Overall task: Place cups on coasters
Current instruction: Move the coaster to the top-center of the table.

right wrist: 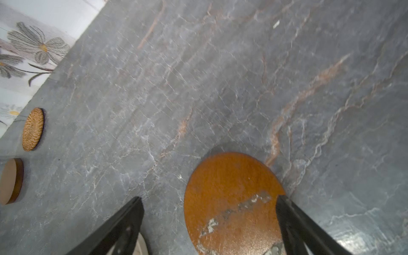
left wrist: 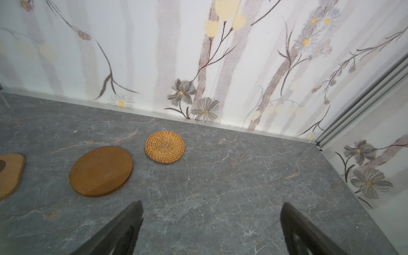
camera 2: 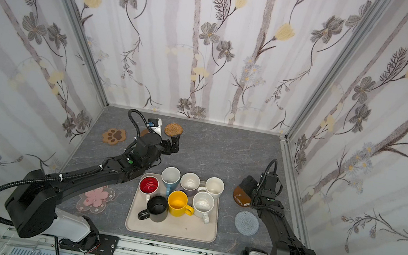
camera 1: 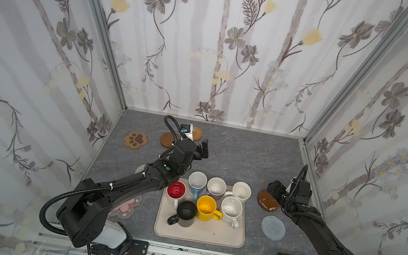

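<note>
Here's the left arm [camera 1: 127, 184], reaching in over the table, elbow sharply bent. At its end the left gripper [left wrist: 210, 209] tips slightly downward, jaws spread wide, nothing between them. The right arm [camera 1: 319, 236] sits folded, wrist bent over, and the right gripper [right wrist: 208, 201] aims steeply down, jaws wide apart.

Bright, even light; glare streaks the glossy brown disc [right wrist: 229, 189].

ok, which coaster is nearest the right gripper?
The glossy brown disc, just beneath the open right gripper; the grey knitted coaster lies farther off, the rest much farther.
</note>
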`<move>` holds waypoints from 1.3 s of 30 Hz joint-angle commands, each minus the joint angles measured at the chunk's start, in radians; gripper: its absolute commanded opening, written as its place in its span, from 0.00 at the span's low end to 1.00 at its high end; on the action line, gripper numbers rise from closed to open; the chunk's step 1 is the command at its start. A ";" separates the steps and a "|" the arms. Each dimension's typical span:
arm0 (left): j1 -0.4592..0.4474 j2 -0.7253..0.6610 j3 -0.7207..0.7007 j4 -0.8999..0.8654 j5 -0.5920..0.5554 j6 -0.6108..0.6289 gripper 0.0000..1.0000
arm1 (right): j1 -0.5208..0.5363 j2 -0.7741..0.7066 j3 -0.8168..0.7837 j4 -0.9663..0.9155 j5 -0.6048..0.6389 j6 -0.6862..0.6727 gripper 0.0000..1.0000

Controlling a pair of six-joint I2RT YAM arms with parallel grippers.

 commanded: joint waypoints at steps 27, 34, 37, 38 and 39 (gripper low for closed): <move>-0.022 -0.081 -0.087 -0.039 -0.032 -0.161 1.00 | -0.076 -0.193 -0.153 -0.017 -0.149 0.185 0.87; -0.021 -0.088 -0.107 -0.052 -0.005 -0.187 1.00 | -0.104 -0.217 -0.185 -0.042 -0.200 0.191 0.73; -0.021 -0.087 -0.110 -0.053 -0.001 -0.183 1.00 | -0.104 -0.209 -0.192 -0.041 -0.216 0.194 0.71; -0.021 -0.087 -0.112 -0.053 0.003 -0.182 1.00 | -0.104 -0.207 -0.193 -0.040 -0.215 0.196 0.70; -0.021 -0.087 -0.113 -0.053 0.006 -0.182 1.00 | -0.104 -0.209 -0.193 -0.037 -0.212 0.198 0.70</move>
